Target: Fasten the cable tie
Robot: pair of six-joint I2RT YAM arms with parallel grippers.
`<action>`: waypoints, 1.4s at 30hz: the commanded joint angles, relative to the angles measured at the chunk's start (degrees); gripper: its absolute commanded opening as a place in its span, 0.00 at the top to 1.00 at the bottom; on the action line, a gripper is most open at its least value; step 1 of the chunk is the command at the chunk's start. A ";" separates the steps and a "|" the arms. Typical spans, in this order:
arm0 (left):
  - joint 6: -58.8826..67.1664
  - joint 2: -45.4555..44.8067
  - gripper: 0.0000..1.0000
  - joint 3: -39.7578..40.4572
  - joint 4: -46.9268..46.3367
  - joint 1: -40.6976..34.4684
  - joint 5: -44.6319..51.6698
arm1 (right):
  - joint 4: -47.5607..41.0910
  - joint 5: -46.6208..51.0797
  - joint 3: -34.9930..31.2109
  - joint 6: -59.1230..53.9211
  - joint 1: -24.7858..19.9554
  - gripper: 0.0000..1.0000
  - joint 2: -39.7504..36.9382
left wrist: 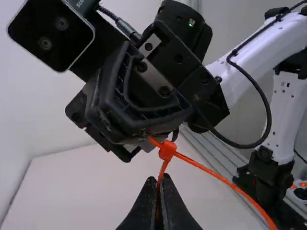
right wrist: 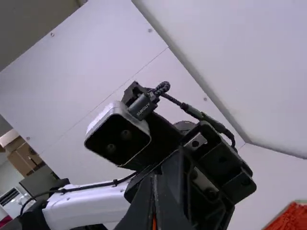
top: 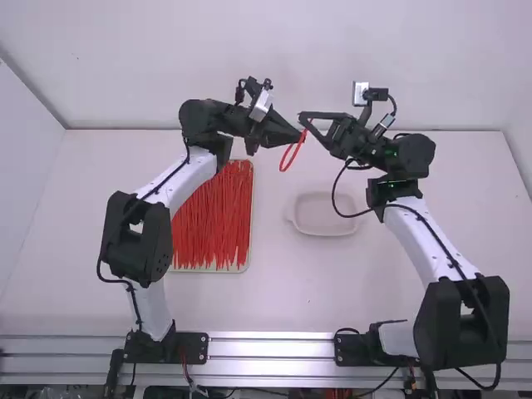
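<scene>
Both arms hold the cable tie [top: 290,155] high above the tabletop [top: 332,274], at the upper middle of the high view, likely so its ends can be pulled apart freely. The left end effector [top: 297,133] is pinched closed on the strap just beside the head. The right end effector [top: 306,116] is clamped on the short piece leaving the head's other side. The tie is thin and orange-red, already threaded into a hanging loop, seemingly not yet drawn tight

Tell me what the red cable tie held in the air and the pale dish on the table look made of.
The cable tie: likely nylon-like plastic, smooth, red-orange; it curves into a loop unkinked, with a moulded head. The dish: probably thin plastic, off-white, matte, with a rounded moulded rim; ceramic is not ruled out.
</scene>
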 commanded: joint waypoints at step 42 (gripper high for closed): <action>8.87 -0.94 0.98 -19.41 0.22 -0.76 -2.12 | 0.22 0.52 9.68 0.17 -1.53 1.00 -0.31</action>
